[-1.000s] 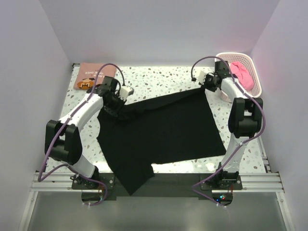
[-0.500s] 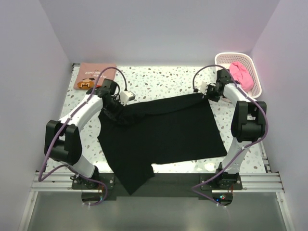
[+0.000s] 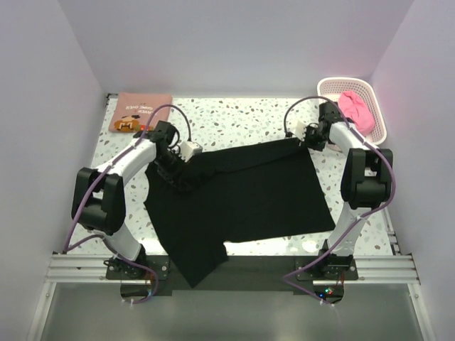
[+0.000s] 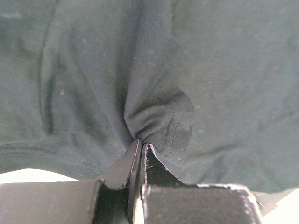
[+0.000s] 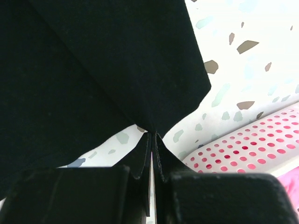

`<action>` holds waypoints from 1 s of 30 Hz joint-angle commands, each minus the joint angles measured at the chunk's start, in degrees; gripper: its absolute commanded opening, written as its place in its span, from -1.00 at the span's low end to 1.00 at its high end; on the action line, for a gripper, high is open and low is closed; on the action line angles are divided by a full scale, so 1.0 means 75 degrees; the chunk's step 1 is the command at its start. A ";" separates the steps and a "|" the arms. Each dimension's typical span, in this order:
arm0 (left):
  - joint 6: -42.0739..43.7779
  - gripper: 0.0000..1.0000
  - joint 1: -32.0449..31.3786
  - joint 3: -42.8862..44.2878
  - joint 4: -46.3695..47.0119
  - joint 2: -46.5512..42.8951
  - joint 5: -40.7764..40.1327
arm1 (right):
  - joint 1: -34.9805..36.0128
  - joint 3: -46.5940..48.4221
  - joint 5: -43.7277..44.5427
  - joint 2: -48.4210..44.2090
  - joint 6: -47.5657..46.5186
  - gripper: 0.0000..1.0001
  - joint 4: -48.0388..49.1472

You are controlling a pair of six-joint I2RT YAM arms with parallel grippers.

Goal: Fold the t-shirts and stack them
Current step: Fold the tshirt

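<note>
A black t-shirt lies spread across the middle of the table, one corner hanging over the near edge. My left gripper is shut on a bunched fold at the shirt's far left. My right gripper is shut on the shirt's far right corner, lifted a little off the table. A bright pink t-shirt sits crumpled in the basket. A salmon-pink t-shirt with a brown print lies folded at the far left corner.
A white-and-pink lattice basket stands at the far right corner; its dotted wall shows close beside my right gripper. Speckled tabletop lies bare behind the black shirt. Walls close in on three sides.
Both grippers have drawn the shirt's far edge toward the near side. The left gripper moved nearer, bunching cloth; the right dropped lower beside the basket.
</note>
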 commanded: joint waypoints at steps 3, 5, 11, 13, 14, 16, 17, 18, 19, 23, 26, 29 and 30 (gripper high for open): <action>0.0297 -1.00 0.0841 0.1054 -0.0660 0.0232 0.1251 | 0.0000 0.0803 0.0021 0.0126 -0.0025 -1.00 -0.0500; 0.0379 -1.00 0.1054 0.1197 -0.0801 0.0443 0.1403 | 0.0012 0.0757 0.0021 0.0138 -0.0072 -1.00 -0.0512; 0.0193 -1.00 0.1113 0.1057 -0.0663 0.1238 0.1615 | 0.0094 0.0463 0.0254 0.0360 -0.0131 -1.00 -0.0384; -0.0087 -1.00 0.1125 0.1045 -0.0487 0.1486 0.1638 | 0.0141 0.0475 0.0337 0.0454 -0.0096 -1.00 -0.0372; -0.0228 -1.00 0.1136 0.1045 -0.0219 0.1731 0.1569 | 0.0153 0.0463 0.0372 0.0501 -0.0038 -1.00 -0.0348; -0.0556 -1.00 0.1207 0.1173 -0.0018 0.1931 0.1615 | 0.0153 0.0475 0.0442 0.0560 0.0021 -1.00 -0.0313; -0.0697 -1.00 0.1230 0.1232 0.0273 0.2048 0.1499 | 0.0153 0.0452 0.0478 0.0560 0.0079 -1.00 -0.0290; -0.0814 -1.00 0.1288 0.1337 0.0392 0.2096 0.1451 | 0.0362 0.0452 0.0513 0.0595 0.0092 -1.00 -0.0255; -0.0920 -1.00 0.1324 0.1408 0.0498 0.2154 0.1393 | 0.0364 0.0452 0.0536 0.0583 0.0115 -1.00 -0.0243; -0.1003 -1.00 0.1429 0.1817 0.0628 0.2482 0.1228 | 0.0399 0.0522 0.0618 0.0654 0.0232 -1.00 -0.0231; -0.0863 -0.85 0.1535 0.2111 0.0348 0.2565 0.1613 | 0.0399 0.0662 0.0654 0.0724 0.0314 -1.00 -0.0289; -0.0559 -0.54 0.1698 0.2123 0.0265 0.2193 0.1918 | 0.0399 0.0768 0.0630 0.0759 0.0361 -1.00 -0.0371; -0.0453 -0.44 0.1838 0.2111 0.0264 0.2039 0.2245 | 0.0410 0.0803 0.0619 0.0759 0.0361 -1.00 -0.0406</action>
